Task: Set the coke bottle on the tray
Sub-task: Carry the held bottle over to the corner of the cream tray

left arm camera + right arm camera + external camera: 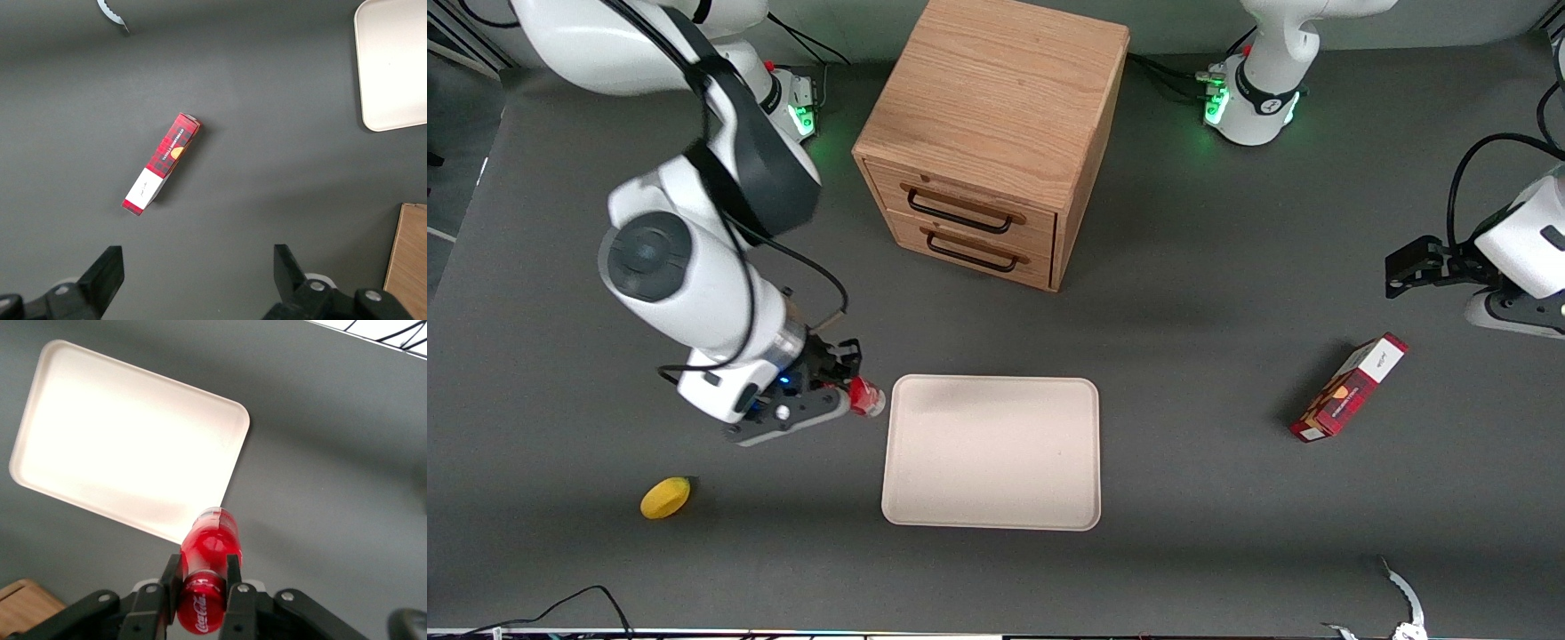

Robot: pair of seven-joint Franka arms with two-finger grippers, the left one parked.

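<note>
My right gripper (pixel 852 391) is shut on the small red coke bottle (pixel 865 396), held above the table beside the tray's edge toward the working arm's end. In the right wrist view the gripper (pixel 203 570) has its two black fingers (pixel 171 577) clamped on the bottle (pixel 208 550), whose clear base points at the tray's corner; white script shows on the red part between the fingers. The cream-beige tray (pixel 992 453) lies flat in the middle of the table, nearer the front camera than the wooden drawer unit; it also shows in the right wrist view (pixel 127 463).
A wooden two-drawer cabinet (pixel 987 142) stands farther from the camera than the tray. A yellow lemon (pixel 665 497) lies toward the working arm's end, nearer the camera. A red rectangular carton (pixel 1349 388) lies toward the parked arm's end and shows in the left wrist view (pixel 162 163).
</note>
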